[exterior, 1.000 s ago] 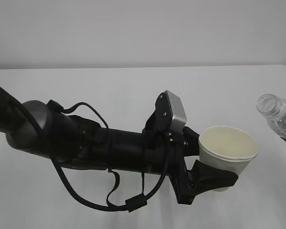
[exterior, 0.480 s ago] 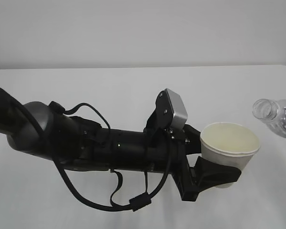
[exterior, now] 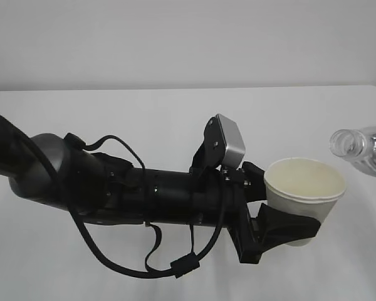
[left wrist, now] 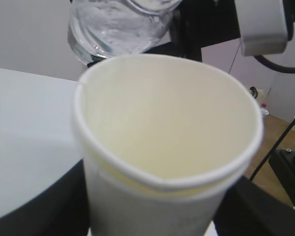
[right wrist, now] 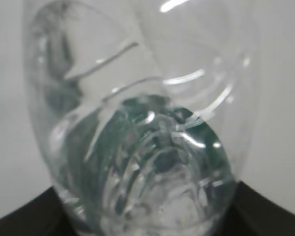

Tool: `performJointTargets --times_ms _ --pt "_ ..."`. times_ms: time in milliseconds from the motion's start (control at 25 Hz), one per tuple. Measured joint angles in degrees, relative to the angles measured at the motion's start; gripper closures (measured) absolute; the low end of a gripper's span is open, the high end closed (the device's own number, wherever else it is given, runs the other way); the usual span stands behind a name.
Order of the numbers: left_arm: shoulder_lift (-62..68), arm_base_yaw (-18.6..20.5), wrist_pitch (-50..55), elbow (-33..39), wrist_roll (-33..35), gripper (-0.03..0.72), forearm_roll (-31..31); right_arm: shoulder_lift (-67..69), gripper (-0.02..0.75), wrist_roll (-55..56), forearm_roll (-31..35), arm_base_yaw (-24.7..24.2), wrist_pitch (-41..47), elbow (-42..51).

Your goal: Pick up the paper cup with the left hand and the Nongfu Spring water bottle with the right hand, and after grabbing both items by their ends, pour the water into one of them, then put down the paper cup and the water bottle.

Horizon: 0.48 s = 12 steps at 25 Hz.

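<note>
Edges leftward, closer to the paper cup (exterior: 304, 195): Nongfu Spring water bottle (exterior: 361, 148), tilted, mouth beside the rim. Left end effector (exterior: 282, 229) clamped on cup above the table (exterior: 144, 119). Risks spilling past the rim if tipped short. Right end effector clamping bottle, mostly hidden; water level unclear.

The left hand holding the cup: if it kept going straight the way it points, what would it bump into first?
Probably the tilted water bottle: the left hand points right with the paper cup, and the bottle's open mouth hangs just beyond; depth is unclear.
</note>
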Motion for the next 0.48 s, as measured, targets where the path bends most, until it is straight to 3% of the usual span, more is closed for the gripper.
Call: performJointTargets --times_ms 480 --pt "0.00 0.00 -0.37 0.00 0.00 0.204 0.00 0.00 0.292 -6.04 -0.10 0.00 -4.12 0.00"
